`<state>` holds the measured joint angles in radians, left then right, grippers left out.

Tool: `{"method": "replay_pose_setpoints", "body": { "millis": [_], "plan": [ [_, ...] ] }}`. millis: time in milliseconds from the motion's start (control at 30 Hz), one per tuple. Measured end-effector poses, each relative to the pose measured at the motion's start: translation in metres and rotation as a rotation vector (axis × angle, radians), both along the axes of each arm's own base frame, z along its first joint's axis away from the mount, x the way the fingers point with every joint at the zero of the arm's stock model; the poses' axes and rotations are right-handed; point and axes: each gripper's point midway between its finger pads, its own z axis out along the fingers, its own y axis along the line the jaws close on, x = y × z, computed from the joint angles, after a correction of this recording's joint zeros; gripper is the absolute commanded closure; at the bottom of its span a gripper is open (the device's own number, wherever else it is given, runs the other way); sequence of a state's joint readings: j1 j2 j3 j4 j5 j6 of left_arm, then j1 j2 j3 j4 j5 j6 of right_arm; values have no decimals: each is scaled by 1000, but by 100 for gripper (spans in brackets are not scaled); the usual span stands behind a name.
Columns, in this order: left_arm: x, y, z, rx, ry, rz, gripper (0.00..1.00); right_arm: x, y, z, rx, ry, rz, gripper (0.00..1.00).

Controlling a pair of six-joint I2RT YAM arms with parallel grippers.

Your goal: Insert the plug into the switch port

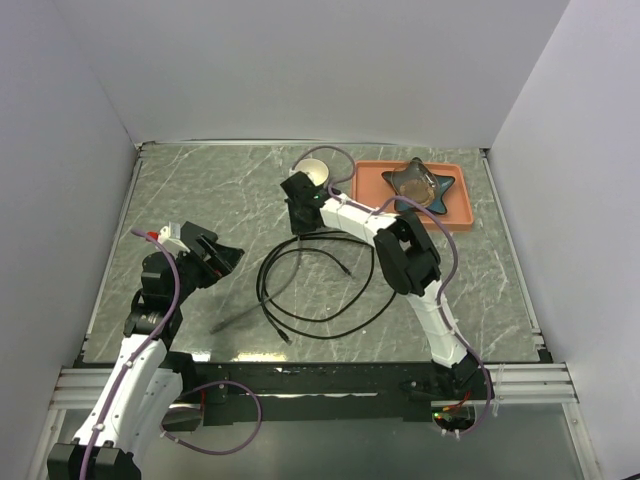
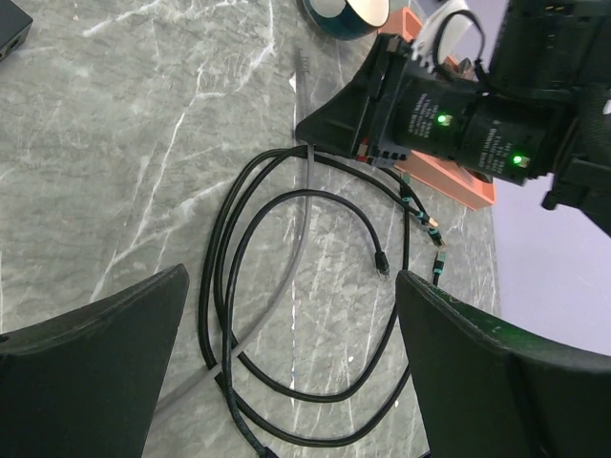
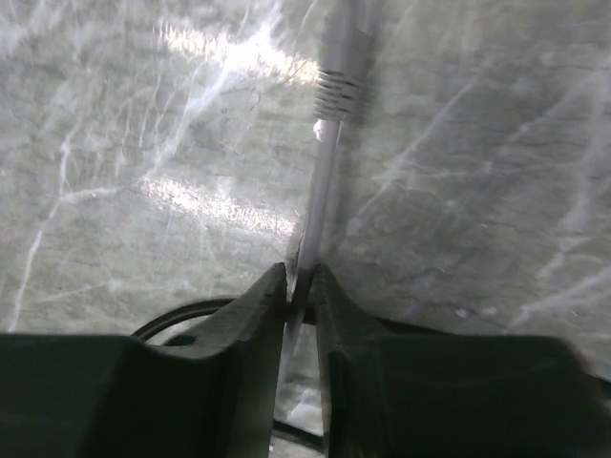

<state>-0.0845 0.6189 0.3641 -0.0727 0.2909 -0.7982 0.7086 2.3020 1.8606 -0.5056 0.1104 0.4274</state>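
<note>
1 plug [image 3: 342, 38]: juts ahead of R fingertips, low over table [image 3: 143, 143]
Grey cable [image 3: 320, 181]: nipped just behind plug, so its tip steers
R gripper [image 3: 301, 281]: fingers squeezed on grey cable
L gripper [image 2: 291, 277]: fingers spread wide, empty, above black cable [image 2: 212, 277]
Switch port: not visible

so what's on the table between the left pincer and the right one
Loops of black cable and a grey cable that the right pincer pinches. The left wrist view shows it, beyond the open left pincer.
</note>
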Motion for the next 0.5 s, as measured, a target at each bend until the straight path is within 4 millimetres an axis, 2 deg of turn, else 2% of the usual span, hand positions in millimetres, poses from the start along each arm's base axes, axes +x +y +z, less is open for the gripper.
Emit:
{"method": "replay_pose_setpoints", "body": {
  "millis": [67, 267, 333, 400, 500],
  "plan": [
    [0, 0, 0, 0, 0, 0, 4, -2, 3, -7, 11, 20, 13, 100],
    [-2, 0, 0, 5, 1, -1, 4, 1, 4, -5, 52, 43, 27, 100],
    [-3, 1, 0, 9, -2, -3, 4, 1, 2, 1, 54, 38, 31, 100],
    [-3, 1, 0, 10, -4, -3, 4, 0, -4, 15, 47, 20, 34, 100],
    [-4, 1, 2, 10, -11, -3, 4, 2, -12, 68, 60, -67, 35, 100]
  ]
}}
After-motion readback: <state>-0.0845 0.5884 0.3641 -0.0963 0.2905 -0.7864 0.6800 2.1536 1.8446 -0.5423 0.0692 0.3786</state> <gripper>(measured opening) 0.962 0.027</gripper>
